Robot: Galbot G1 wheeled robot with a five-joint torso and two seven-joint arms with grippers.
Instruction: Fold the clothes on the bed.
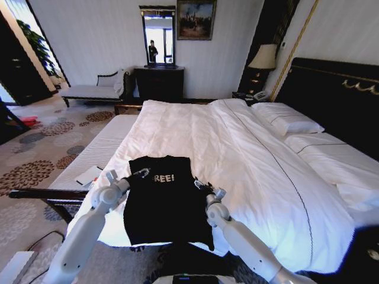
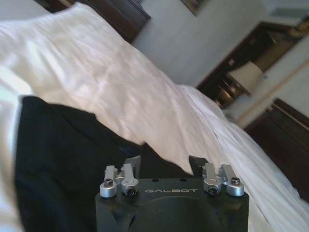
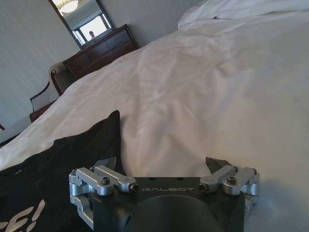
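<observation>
Lying on the near side of the bed [image 1: 249, 148], in the lower middle of the head picture, is the black T-shirt [image 1: 163, 204]. It looks like a tall narrow shape, with no sleeves sticking out. White letters [image 1: 164, 177] near its top read "REE!". Its bottom edge is at the near side of the bed. The shirt is much smaller than the white duvet [image 1: 195, 127] under it.

The left tool [image 1: 140, 173] sits at the shirt's upper left corner, low in the frame and left of the middle. Its fingers are spread apart. In the left wrist picture the tool [image 2: 166, 164] sits at the bottom of the frame, with black cloth [image 2: 63, 159] just ahead of it and at the left. I cannot tell if it touches the cloth.

The right tool [image 1: 201, 184] sits at the shirt's right edge, just right of the middle of the head picture. Its fingers are spread apart too. In the right wrist picture the tool [image 3: 164, 166] sits at the bottom, with the shirt [image 3: 58, 164] at the lower left and bare white duvet [image 3: 203, 87] ahead.

Two white pillows [image 1: 290, 121] lie at the right of the head picture, by the dark headboard [image 1: 337, 94]. A dark dresser [image 1: 159, 83] with a mirror [image 1: 159, 35] stands at the top middle. A pale bench [image 1: 92, 90] is at the upper left, and a lamp [image 1: 263, 57] is at the upper right.
</observation>
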